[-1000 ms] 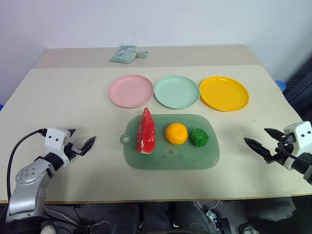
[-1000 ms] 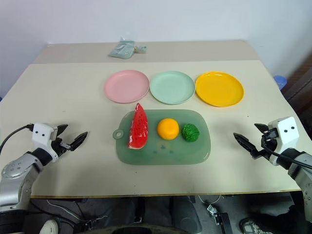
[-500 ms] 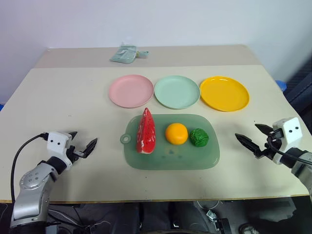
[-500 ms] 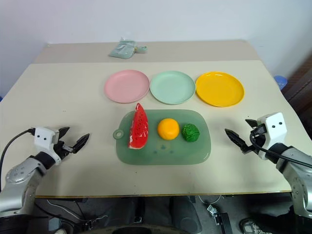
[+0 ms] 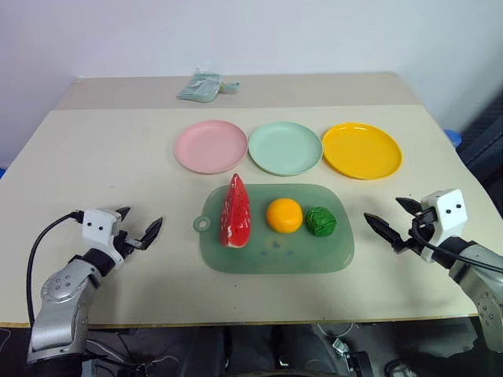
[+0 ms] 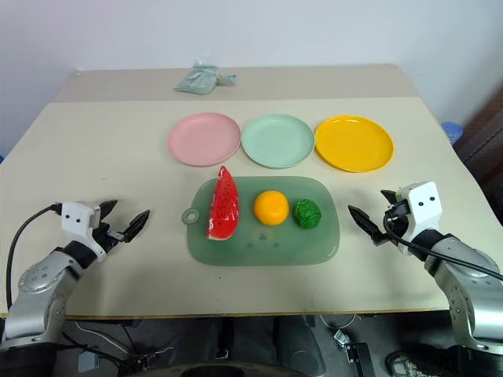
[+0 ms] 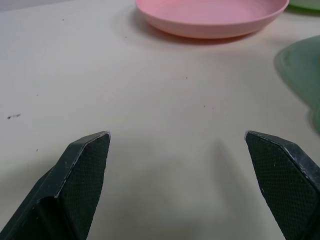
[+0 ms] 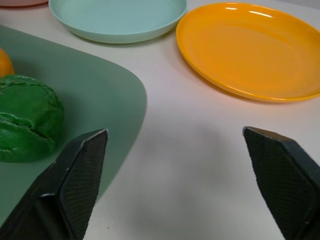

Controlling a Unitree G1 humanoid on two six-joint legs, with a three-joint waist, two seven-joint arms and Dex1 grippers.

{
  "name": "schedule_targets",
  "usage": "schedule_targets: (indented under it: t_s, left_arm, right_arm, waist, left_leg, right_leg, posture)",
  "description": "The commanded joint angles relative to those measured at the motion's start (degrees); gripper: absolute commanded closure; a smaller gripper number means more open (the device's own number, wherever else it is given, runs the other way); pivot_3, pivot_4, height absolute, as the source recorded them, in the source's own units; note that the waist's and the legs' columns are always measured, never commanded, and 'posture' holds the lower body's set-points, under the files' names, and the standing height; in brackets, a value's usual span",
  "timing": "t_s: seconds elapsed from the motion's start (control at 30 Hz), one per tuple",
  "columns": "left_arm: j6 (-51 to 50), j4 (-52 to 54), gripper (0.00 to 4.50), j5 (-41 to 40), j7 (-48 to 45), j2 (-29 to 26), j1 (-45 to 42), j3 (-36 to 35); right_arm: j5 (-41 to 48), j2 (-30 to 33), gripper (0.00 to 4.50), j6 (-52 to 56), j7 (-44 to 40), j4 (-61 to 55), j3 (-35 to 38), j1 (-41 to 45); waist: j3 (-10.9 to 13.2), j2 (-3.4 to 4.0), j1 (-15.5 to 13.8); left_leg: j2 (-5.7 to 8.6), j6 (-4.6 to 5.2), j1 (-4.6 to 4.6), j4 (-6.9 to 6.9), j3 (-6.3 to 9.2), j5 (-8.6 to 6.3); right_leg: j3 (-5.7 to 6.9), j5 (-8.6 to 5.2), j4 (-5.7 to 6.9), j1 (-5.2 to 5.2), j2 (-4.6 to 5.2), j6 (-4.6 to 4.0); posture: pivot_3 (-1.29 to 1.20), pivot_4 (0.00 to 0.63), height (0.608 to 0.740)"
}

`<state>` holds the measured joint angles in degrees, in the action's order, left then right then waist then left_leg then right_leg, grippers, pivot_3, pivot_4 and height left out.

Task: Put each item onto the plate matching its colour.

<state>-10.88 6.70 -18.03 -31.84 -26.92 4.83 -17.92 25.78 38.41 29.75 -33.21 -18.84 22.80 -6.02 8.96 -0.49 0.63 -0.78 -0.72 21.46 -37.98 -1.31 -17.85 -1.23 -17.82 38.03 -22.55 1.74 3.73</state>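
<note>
- Both pincers wait wide open and empty at the table's near edge in the left eye view: the left gripper [image 5: 140, 232] hovers well to the left of the translucent green tray [image 5: 338, 255], while the right gripper [image 5: 391, 223] hangs just beside the tray's right end. Nothing has been sorted so far. The watermelon wedge [image 5: 235, 212], the orange [image 5: 284, 215] and the dark-green ball [image 5: 321, 221] stand in a row on the tray, and the pink plate [image 5: 211, 146], the mint plate [image 5: 285, 148] and the yellow plate [image 5: 361, 150] lie bare in a row beyond it.
- Right eye view: the same scene, with all three toys on the tray and all three plates unfilled; a crumpled packet [image 6: 197, 80] lies at the far side of the table [image 6: 94, 157].
- Left wrist view: black fingers [image 7: 85, 165] spread wide over bare tabletop, gripping nothing, with the pink plate ahead and a curve of the tray to one side.
- Right wrist view: fingers [image 8: 80, 172] stand equally wide, holding nothing; the dark-green ball sits on the tray near one finger, the mint and yellow plates beyond. By the look of it all three placements remain, and the ball seems the likeliest first pick for this arm.
</note>
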Motion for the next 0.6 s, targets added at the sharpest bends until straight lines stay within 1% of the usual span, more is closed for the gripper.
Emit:
schedule_targets:
  t_s: [0.03, 0.13, 0.27, 0.4, 0.53, 0.6]
  left_arm:
    - [-0.3, 2.0, 0.08, 0.5, 1.9, 0.2, -1.6, 0.7]
    - [-1.8, 3.6, 0.08, 0.4, 3.7, 0.7, -2.8, 1.4]
    - [-2.7, 4.5, 0.08, 0.7, 4.8, 0.7, -3.2, 1.7]
    - [-1.7, 3.8, 0.08, 0.5, 4.4, 0.6, -2.0, 1.1]
    - [-1.0, 2.3, 0.08, 0.4, 3.3, 0.2, -2.6, 1.5]
    - [-0.6, 1.8, 0.08, 0.4, 2.5, 0.0, -2.8, 1.6]
  right_arm:
    - [-1.5, -0.9, 0.09, -4.1, -0.2, 2.9, 0.5, 1.0]
    - [-2.5, -1.4, 0.09, -6.5, -0.6, 5.7, -0.3, 1.8]
    - [-2.1, -1.8, 0.09, -6.2, -0.7, 4.6, -1.1, 1.9]
    - [3.3, -1.3, 0.09, -2.3, -2.6, 0.4, 1.2, 0.7]
    - [4.9, 1.2, 0.09, -0.4, -4.1, -1.5, 3.2, 0.2]
    - [9.1, 1.8, 0.09, 3.0, -5.4, -3.6, 4.2, -0.2]
  waist:
    - [0.0, 0.0, 0.0]
    - [0.0, 0.0, 0.1]
    - [0.0, 0.0, 0.2]
    - [0.0, 0.0, 0.1]
    - [0.0, 0.0, -0.1]
    - [0.0, 0.0, -0.1]
  left_leg:
    - [0.0, 0.0, 0.0, 0.0, 0.0, 0.0]
    - [0.0, 0.0, 0.0, 0.0, -0.01, 0.0]
    - [0.0, 0.0, -0.01, 0.0, -0.01, 0.0]
    - [0.0, 0.0, 0.0, 0.0, -0.01, 0.0]
    - [0.0, 0.0, 0.0, -0.01, 0.0, 0.0]
    - [0.0, 0.0, 0.0, -0.01, 0.0, 0.0]
  right_leg:
    - [0.0, 0.0, 0.0, 0.0, 0.0, 0.0]
    - [0.0, 0.0, 0.0, 0.0, -0.01, 0.0]
    - [0.0, 0.0, 0.03, -0.01, -0.03, 0.0]
    - [-0.01, 0.0, 0.03, -0.01, -0.03, 0.0]
    - [0.0, 0.0, 0.02, 0.02, -0.01, 0.01]
    - [0.0, 0.0, 0.01, 0.02, -0.01, 0.01]
  posture:
    - [0.0, 0.15, 0.74]
    - [0.0, 0.15, 0.74]
    - [0.0, 0.15, 0.74]
    - [0.0, 0.15, 0.74]
    - [0.0, 0.15, 0.74]
    - [0.0, 0.15, 0.74]
